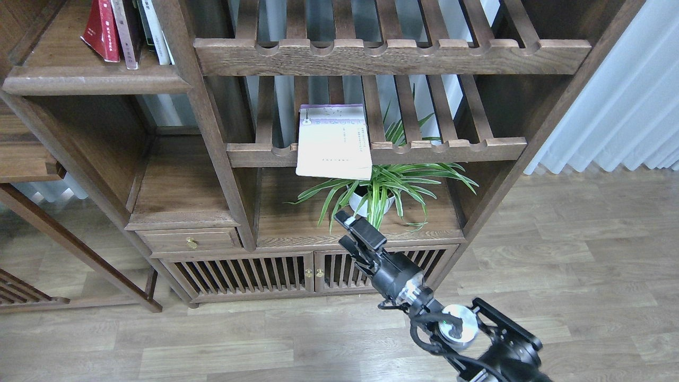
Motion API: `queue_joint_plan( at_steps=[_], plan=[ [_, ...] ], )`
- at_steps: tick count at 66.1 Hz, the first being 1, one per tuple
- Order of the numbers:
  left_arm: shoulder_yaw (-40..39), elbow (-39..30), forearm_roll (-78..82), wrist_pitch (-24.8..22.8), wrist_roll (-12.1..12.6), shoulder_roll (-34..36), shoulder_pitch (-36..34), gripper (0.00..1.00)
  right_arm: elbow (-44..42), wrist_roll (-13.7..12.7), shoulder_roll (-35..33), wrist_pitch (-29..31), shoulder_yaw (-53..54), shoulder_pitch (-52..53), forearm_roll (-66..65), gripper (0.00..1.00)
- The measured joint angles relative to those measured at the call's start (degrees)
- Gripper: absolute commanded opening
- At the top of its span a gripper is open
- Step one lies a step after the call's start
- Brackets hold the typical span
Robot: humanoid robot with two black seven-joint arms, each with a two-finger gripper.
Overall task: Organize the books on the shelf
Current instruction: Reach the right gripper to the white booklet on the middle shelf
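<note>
A pale lavender-white book (333, 140) lies flat on the lower slatted rack (456, 149), and its front edge hangs over the rail. A bright red book (101, 26) leans among other upright books (139, 29) on the solid dark-brown shelf (95, 84) at the top left. I cannot make out a dark maroon book for certain. My right gripper (344, 229) is below the lavender book, in front of the plant, with its fingers apart and nothing between them. My left gripper is out of view.
A potted spider plant (377, 193) stands on the board under the rack, right behind my right gripper. An upper slatted rack (392, 55) runs above. A small drawer (188, 241) and slatted cabinet doors (238, 273) are below. A white curtain (626, 95) hangs at the right.
</note>
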Motion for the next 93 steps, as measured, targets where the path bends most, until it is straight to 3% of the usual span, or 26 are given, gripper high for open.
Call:
queue_joint_plan(
  at_steps=[8, 23, 50, 60, 61, 63, 64, 66, 67, 70, 93],
  plan=[
    [0.0, 0.1, 0.0, 0.0, 0.0, 0.0, 0.0, 0.96, -0.2, 1.4, 0.0, -2.4, -0.7, 3.8, 2.2, 0.98],
    [-0.1, 0.1, 0.1, 0.0, 0.1, 0.0, -0.4, 0.96, -0.4, 1.7, 0.0, -8.1, -3.3, 8.8, 8.9, 0.95],
    [-0.2, 0.1, 0.1, 0.0, 0.7, 0.8, -1.7, 0.96, -2.2, 1.5, 0.0, -12.2, -4.8, 13.6, 15.7, 0.78],
    [-0.9, 0.1, 0.1, 0.0, 0.7, 1.7, -2.2, 0.96, -2.8, 1.1, 0.0, -12.7, -6.1, 14.8, 17.7, 0.64],
    [-1.3, 0.1, 0.1, 0.0, 0.8, 1.8, -2.3, 0.96, -2.9, 1.1, 0.0, -12.7, -6.3, 14.8, 18.3, 0.53],
    [-1.4, 0.1, 0.1, 0.0, 0.8, 1.8, -2.4, 0.96, -3.0, 1.1, 0.0, -12.7, -6.4, 14.9, 18.6, 0.46],
    [-1.5, 0.1, 0.1, 0.0, 0.8, 1.8, -2.4, 0.96, -3.0, 1.1, 0.0, -12.7, -6.4, 14.9, 18.7, 0.37],
    [-1.7, 0.0, 0.1, 0.0, 0.8, 1.8, -2.4, 0.96, -3.1, 1.1, 0.0, -12.7, -6.5, 14.9, 19.0, 0.28],
    [-1.8, 0.0, 0.0, 0.0, 0.8, 1.8, -2.4, 0.96, -3.1, 1.1, 0.0, -12.7, -6.5, 14.9, 19.3, 0.17],
    [-2.3, 0.0, 0.0, 0.0, 0.8, 1.9, -2.4, 0.96, -3.2, 1.1, 0.0, -12.7, -6.5, 14.9, 20.0, 0.05],
    [-3.3, -0.1, 0.0, 0.0, 0.8, 2.2, -2.3, 0.96, -2.9, 1.5, 0.0, -11.6, -6.7, 15.1, 21.9, 0.05]
  ],
)
